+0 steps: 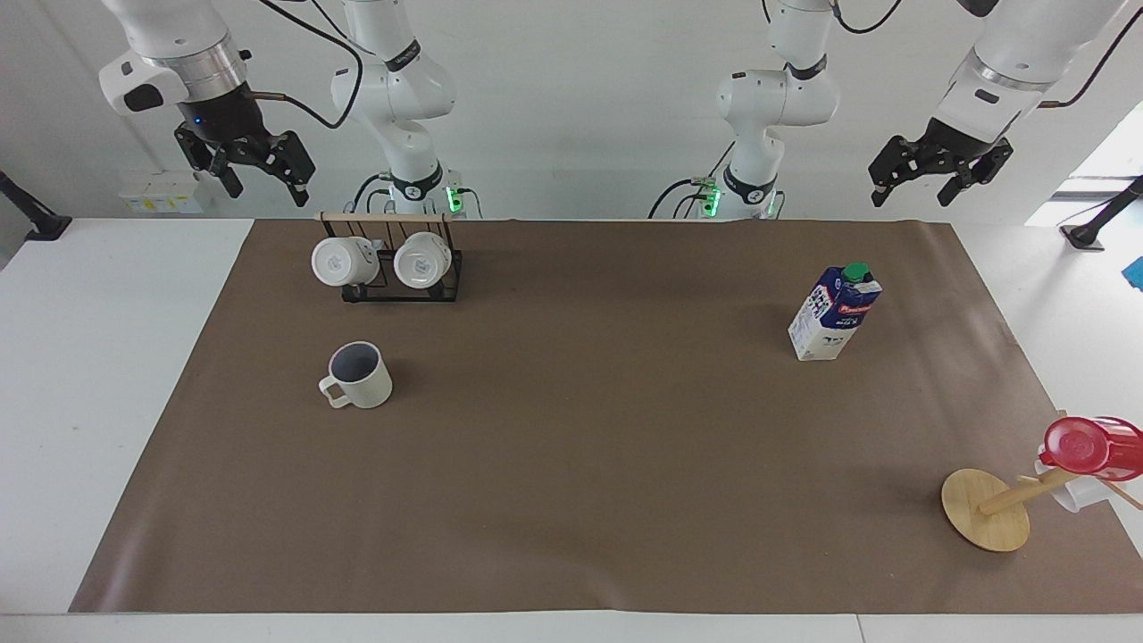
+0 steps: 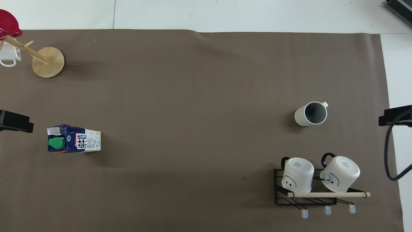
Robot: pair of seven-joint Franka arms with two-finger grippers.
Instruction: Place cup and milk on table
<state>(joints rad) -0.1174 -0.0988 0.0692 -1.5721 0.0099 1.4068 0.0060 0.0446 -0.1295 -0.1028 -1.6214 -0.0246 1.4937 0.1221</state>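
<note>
The cup (image 1: 359, 376), a cream mug with a greyish inside, stands upright on the brown mat (image 1: 580, 446) of the white table (image 1: 107, 357); it also shows in the overhead view (image 2: 311, 113). The milk (image 1: 834, 313) stands upright on the mat toward the left arm's end, green cap up (image 2: 73, 143). My right gripper (image 1: 265, 189) hangs open and empty, high over the mat's edge at the right arm's end. My left gripper (image 1: 915, 192) hangs open and empty, high over the mat's edge at the left arm's end. Neither touches anything.
A black wire rack (image 1: 402, 268) with two glossy white mugs stands nearer to the robots than the cup. A wooden mug tree (image 1: 987, 509) with a red cup (image 1: 1080, 446) stands at the left arm's end, farther from the robots than the milk.
</note>
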